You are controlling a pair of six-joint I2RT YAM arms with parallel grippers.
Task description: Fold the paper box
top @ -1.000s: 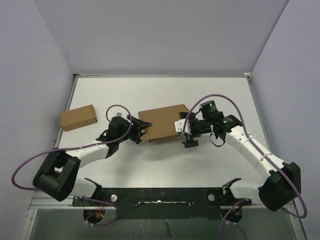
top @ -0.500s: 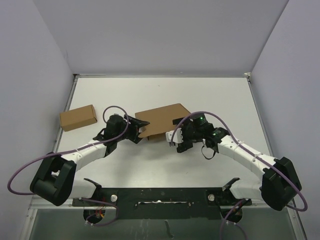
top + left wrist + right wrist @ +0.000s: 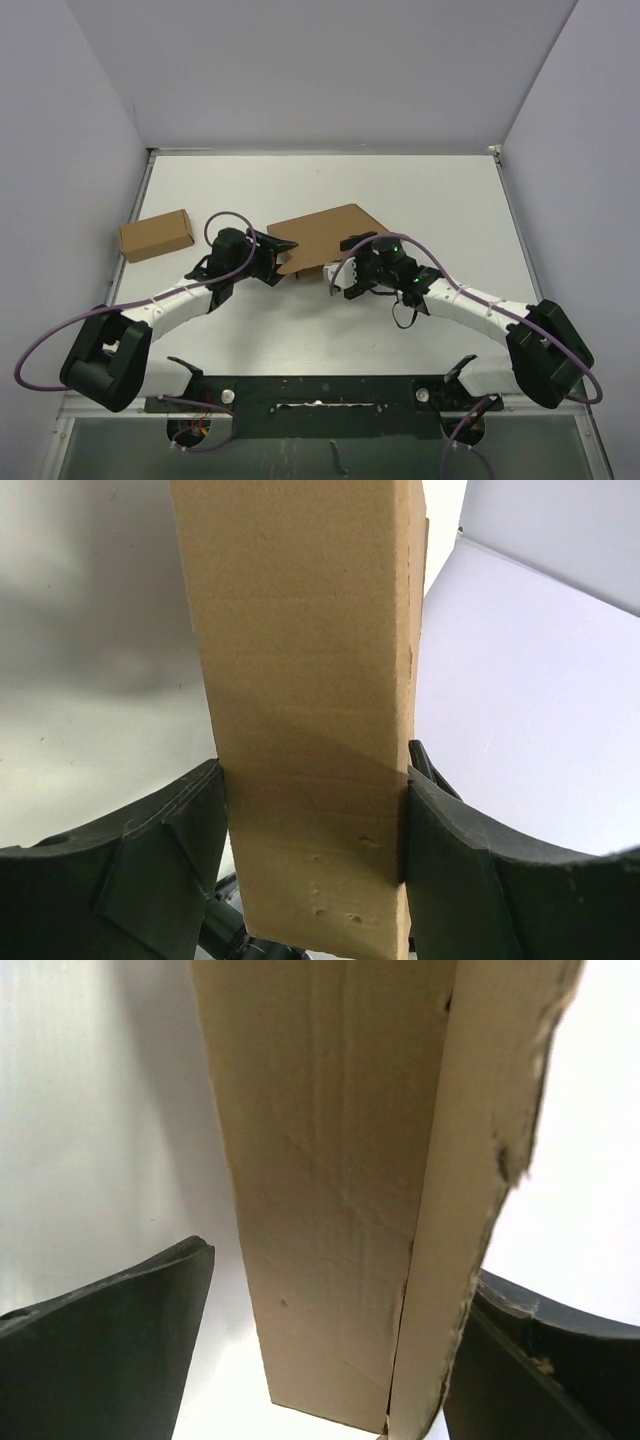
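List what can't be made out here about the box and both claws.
Top view: near edge of the paper box hidden under the left claw and right claw; its slits too small to find.
Left wrist: box cut off at the top, fold state hidden.
Right wrist: blurred close-up; one finger's contact with the cardboard unclear.

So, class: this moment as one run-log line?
left gripper: clamped on paper box | right gripper: open, astride its other end | smaller box: apart, far left

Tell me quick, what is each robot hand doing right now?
Left hand: closed, holding the big cardboard box.
Right hand: open, with the box's edge between its fingers, one finger not touching.
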